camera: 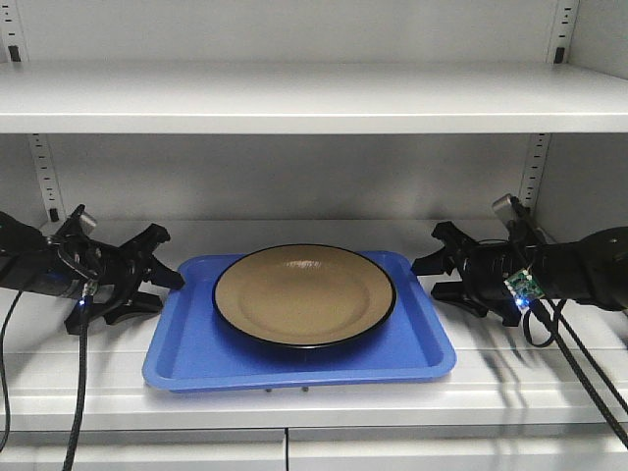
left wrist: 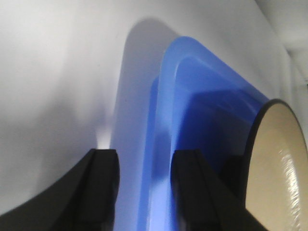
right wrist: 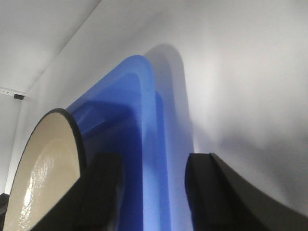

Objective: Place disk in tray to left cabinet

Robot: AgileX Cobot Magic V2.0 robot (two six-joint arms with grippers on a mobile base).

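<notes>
Disk [camera: 304, 294] flat in tray [camera: 299, 368], long axis left-right; both hands wide.

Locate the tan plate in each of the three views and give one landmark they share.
Front view: the round glossy tan plate with black rim sits centre frame.
Left wrist view: lower right edge.
Right wrist view: lower left corner.
Shared landmark: the bright blue plastic tray under it.

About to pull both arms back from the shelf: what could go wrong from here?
1. Both wrist views show the tray rim between open fingers; the left gripper or right gripper could snag it and drag it.
2. The tray's front edge lies near the shelf lip; a tug might tip tray and disk off.
</notes>
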